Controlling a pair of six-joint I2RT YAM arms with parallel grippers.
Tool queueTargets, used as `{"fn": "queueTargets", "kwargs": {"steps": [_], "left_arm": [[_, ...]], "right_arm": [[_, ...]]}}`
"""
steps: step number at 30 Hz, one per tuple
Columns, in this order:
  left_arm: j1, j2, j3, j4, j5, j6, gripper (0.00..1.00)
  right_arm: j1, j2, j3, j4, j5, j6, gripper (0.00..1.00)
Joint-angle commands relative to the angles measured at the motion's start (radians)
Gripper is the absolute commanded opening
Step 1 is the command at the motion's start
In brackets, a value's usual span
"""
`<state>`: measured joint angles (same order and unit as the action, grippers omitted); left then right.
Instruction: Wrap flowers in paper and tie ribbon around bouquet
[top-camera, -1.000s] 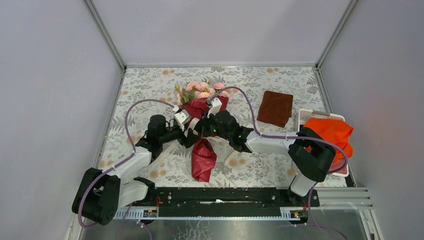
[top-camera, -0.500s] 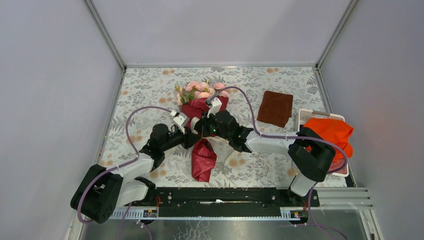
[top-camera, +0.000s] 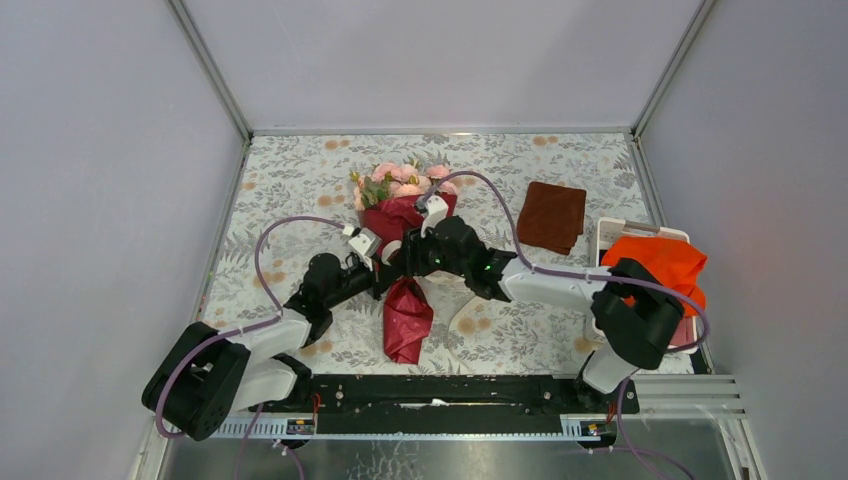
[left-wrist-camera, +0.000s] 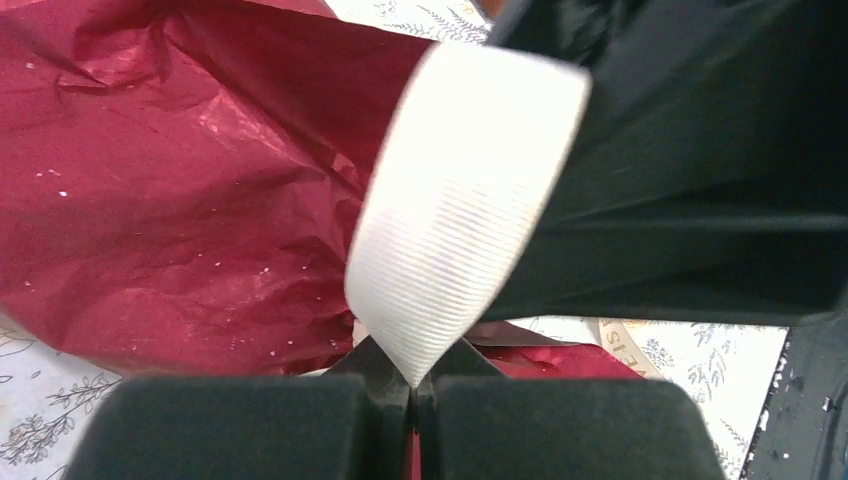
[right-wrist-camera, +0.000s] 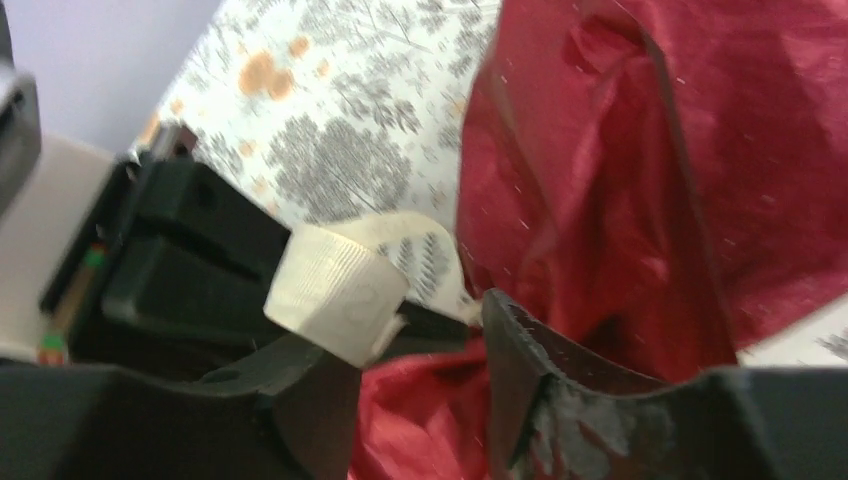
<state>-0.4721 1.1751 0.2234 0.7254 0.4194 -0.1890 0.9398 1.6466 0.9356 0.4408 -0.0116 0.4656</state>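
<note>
Cream ribbed ribbon (left-wrist-camera: 450, 210) rises from the pressed-together pads of my left tool (left-wrist-camera: 413, 385), which pinch it. The crimson-wrapped bouquet (top-camera: 405, 215) lies just beyond on the desk (top-camera: 300, 170). My right tool (right-wrist-camera: 420, 360) stands spread, crimson paper showing between its fingers. The ribbon's lettering is unreadable.

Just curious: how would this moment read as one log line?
left claw: shut on ribbon | right claw: open | bouquet: wrapped, lying on table
</note>
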Motion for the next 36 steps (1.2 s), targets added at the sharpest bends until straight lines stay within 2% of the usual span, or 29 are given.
{"fn": "queueTargets", "kwargs": {"steps": [1,3,6,7,9,13,17,21,24,26,27,30,31,36], "left_arm": [[-0.008,-0.014,-0.015,0.081,-0.058,0.042,0.0],[-0.008,-0.022,-0.02,0.083,-0.055,0.063,0.0],[-0.008,-0.03,-0.031,0.082,-0.029,0.085,0.0],[-0.008,-0.032,-0.034,0.082,-0.022,0.092,0.0],[-0.008,-0.033,-0.036,0.078,-0.016,0.11,0.0],[-0.008,-0.051,-0.033,0.062,0.002,0.168,0.0],[-0.008,-0.054,-0.027,0.053,0.018,0.181,0.0],[-0.008,-0.067,-0.026,0.047,0.029,0.216,0.0],[-0.008,-0.073,-0.02,0.029,0.024,0.221,0.0],[-0.008,-0.077,-0.019,0.025,0.027,0.227,0.0],[-0.008,-0.077,-0.019,0.025,0.028,0.229,0.0],[-0.008,-0.075,-0.018,0.025,0.027,0.233,0.0],[-0.008,-0.075,-0.02,0.027,0.032,0.236,0.0],[-0.008,-0.078,-0.025,0.042,0.043,0.274,0.0]], "right_arm": [[-0.064,-0.191,0.021,-0.321,-0.144,-0.209,0.64],[-0.089,-0.258,0.04,-0.57,-0.297,-0.414,0.71],[-0.09,-0.325,0.066,-0.931,-0.489,-0.828,0.75],[-0.091,-0.341,0.054,-1.0,-0.548,-0.974,0.76],[-0.09,-0.356,0.018,-1.033,-0.548,-1.217,0.79],[-0.091,-0.295,-0.016,-0.94,-0.394,-1.388,0.8],[-0.095,-0.132,0.052,-0.988,-0.377,-1.501,0.79],[-0.119,-0.045,0.057,-0.95,-0.354,-1.56,0.8],[-0.135,0.028,0.091,-0.999,-0.358,-1.588,0.79],[-0.136,0.077,0.122,-1.051,-0.359,-1.589,0.74],[-0.136,0.093,0.132,-1.068,-0.359,-1.583,0.67],[-0.139,0.091,0.153,-1.122,-0.364,-1.559,0.12],[-0.139,0.073,0.158,-1.144,-0.369,-1.554,0.02],[-0.153,-0.127,0.255,-1.228,-0.461,-1.424,0.0]]}}
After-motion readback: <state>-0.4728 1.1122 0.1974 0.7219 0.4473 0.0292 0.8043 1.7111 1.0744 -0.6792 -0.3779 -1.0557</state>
